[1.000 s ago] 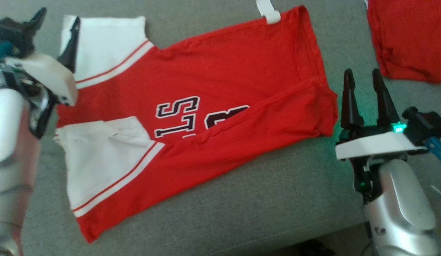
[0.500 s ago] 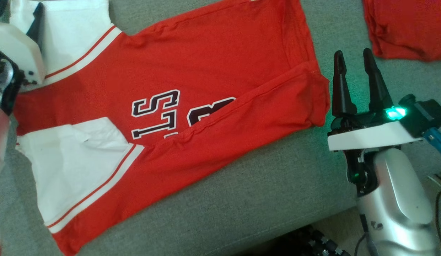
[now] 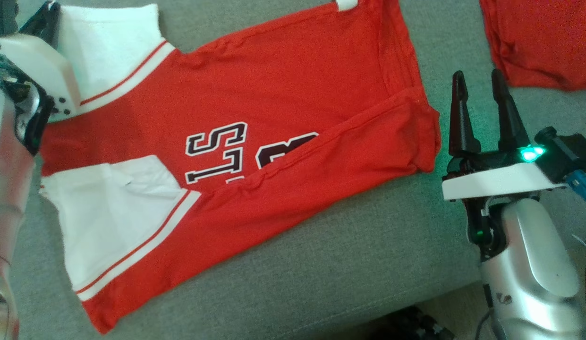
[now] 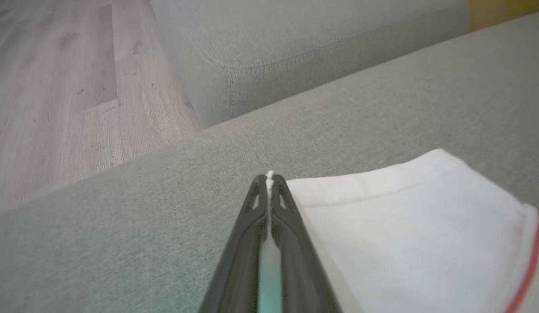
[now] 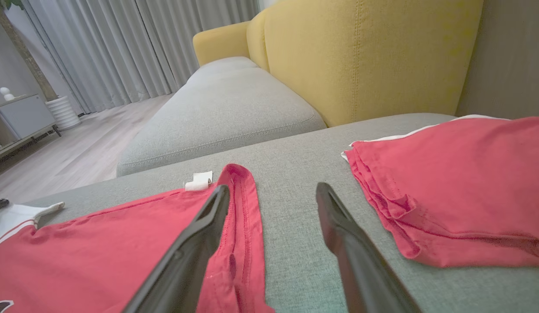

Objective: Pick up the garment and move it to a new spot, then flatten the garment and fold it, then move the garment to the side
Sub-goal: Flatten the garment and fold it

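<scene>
The red garment (image 3: 274, 118) lies spread on the grey sofa seat (image 3: 368, 264), its lower edge folded over the lettering. At the garment's white sleeve (image 4: 404, 226) corner, the left gripper (image 4: 269, 179) pinches the fabric edge between closed jaws. Just beside the garment's hem, the right gripper (image 3: 477, 75) hovers, jaws apart. A folded red cloth (image 3: 543, 42) lies beyond that hem.

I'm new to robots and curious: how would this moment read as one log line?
left gripper: shut on white sleeve | right gripper: open, beside jersey | jersey: one side folded over, on sofa
</scene>
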Robot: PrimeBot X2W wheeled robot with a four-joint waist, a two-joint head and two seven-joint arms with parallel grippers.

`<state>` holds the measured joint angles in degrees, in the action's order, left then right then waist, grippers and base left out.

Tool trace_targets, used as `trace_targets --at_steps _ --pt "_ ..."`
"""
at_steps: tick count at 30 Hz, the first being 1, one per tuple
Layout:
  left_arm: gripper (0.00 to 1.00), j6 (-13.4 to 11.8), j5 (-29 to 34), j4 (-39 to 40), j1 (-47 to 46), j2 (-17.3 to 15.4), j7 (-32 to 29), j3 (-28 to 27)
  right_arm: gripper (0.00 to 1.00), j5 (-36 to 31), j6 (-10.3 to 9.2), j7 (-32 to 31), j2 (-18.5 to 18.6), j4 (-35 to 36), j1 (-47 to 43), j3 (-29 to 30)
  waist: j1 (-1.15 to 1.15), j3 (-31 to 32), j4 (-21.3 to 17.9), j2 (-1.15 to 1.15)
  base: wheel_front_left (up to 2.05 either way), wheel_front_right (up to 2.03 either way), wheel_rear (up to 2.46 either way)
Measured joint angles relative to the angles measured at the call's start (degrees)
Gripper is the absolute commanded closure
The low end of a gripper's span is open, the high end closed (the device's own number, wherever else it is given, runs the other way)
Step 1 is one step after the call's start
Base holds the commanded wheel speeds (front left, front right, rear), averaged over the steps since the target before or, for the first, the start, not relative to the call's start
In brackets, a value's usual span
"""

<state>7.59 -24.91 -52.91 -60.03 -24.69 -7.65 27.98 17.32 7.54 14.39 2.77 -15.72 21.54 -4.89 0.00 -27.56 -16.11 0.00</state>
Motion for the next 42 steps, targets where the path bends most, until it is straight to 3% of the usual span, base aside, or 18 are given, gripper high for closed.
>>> trace_targets --at_steps 9,20,25,31,42 --pt "1.0 0.0 -1.18 6.33 3.08 2.63 13.81 0.35 0.0 -7.17 0.0 -2.91 -0.01 -0.07 -0.05 4.01 0.0 5.39 3.72 0.0 0.0 0.0 0.0" --pt "1.0 -1.65 -1.35 23.75 14.81 3.45 14.64 3.57 0.0 -15.71 0.0 -16.24 0.07 -0.23 3.92 9.32 -0.01 9.78 11.16 0.0 0.0 0.0 0.0" --pt "1.0 -3.49 -2.34 34.76 20.59 2.71 11.24 4.36 0.0 -17.84 0.0 -22.63 3.43 -8.35 10.8 10.61 0.0 9.6 14.64 0.0 0.0 0.0 0.0" --pt "1.0 -5.37 -2.34 44.96 22.83 2.01 7.27 6.03 0.0 -21.18 0.0 -24.47 7.65 -23.34 20.18 10.74 0.01 6.76 17.56 0.0 0.0 0.0 0.0" --pt "1.0 -5.66 -2.24 47.98 21.32 2.16 5.69 7.28 0.0 -25.28 0.0 -22.42 12.52 -38.51 30.58 6.75 0.01 2.21 20.63 0.0 0.0 0.0 0.0"
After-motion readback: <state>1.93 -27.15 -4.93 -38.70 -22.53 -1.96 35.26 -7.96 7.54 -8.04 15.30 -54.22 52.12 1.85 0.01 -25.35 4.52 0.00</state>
